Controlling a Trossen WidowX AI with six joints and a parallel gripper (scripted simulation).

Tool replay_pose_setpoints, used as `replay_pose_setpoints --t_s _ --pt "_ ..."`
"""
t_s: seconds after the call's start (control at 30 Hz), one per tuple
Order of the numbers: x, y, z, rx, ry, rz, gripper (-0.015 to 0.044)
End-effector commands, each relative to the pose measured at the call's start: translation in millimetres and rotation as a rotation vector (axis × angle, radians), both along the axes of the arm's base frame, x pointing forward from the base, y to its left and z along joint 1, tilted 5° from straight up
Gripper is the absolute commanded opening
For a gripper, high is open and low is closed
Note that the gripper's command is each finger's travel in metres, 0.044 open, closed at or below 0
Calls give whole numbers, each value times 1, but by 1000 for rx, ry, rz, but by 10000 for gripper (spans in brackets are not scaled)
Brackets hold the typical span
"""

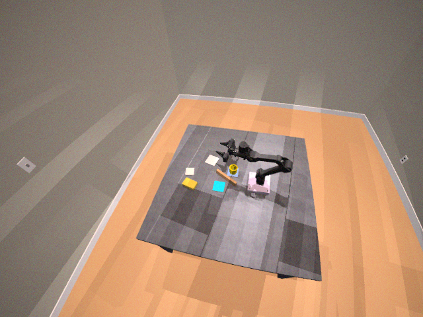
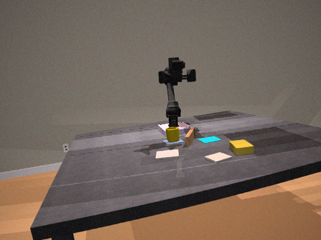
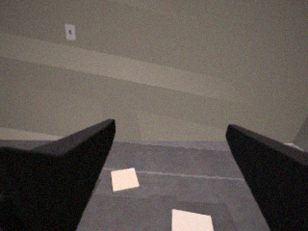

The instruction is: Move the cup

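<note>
Cup on blue pad, gripper open up high

Top view: yellow cup [image 1: 233, 169] [image 2: 173, 134] upright on the blue pad [image 1: 233, 175] [image 2: 177, 142], approx. mid-frame — marbles inside too small to tell. Orange bar [image 1: 225, 176] [image 2: 189, 136] lies between it & the cyan pad [image 1: 218, 186] [image 2: 209, 139], which is lower left of the cup. Gripper [image 1: 218, 148] [image 2: 177, 76] [image 3: 170, 127] is spread wide w/ nothing in it, well above the desk [image 1: 252, 232] [image 2: 117, 188] [image 3: 159, 188], upper left of the cup. Arm [image 1: 266, 158] [image 2: 170, 93] runs from the pink base [image 1: 252, 188] [image 2: 163, 128], right of the cup.

Exterior view: yellow block [image 1: 189, 183] [image 2: 241, 147] at right, flat white tile [image 1: 190, 171] [image 2: 218, 157] [image 3: 124, 179] just beside it, 2nd white tile [image 1: 211, 160] [image 2: 167, 154] [image 3: 192, 221] below the cup. Wrist view: both tiles, bottom of frame.
</note>
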State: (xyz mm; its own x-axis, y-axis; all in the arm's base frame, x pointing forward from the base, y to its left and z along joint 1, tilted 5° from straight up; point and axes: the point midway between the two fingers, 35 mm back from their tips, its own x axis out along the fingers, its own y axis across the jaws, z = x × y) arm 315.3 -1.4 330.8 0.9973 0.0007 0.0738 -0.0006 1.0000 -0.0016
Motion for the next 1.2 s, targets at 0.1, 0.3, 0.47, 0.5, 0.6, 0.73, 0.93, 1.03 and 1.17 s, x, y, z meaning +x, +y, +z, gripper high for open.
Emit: replay_pose_setpoints --t_s 0.1,0.3,0.47,0.5,0.6,0.73,0.93,1.03,1.17 --pt "12 -7 -50 -218 257 -2 295" --pt "-13 -20 -160 -683 853 240 167" --pt "-59 -25 -206 -895 1173 589 167" --pt "-70 -25 -211 -923 1223 673 167" --pt "-96 -25 -219 -968 1320 891 167" --pt "-97 -28 -219 -970 1324 903 167" --pt "-97 -28 -219 -970 1324 903 167" --pt "-96 -29 -220 -970 1324 903 167" --pt "-95 -29 -223 -970 1324 902 167"
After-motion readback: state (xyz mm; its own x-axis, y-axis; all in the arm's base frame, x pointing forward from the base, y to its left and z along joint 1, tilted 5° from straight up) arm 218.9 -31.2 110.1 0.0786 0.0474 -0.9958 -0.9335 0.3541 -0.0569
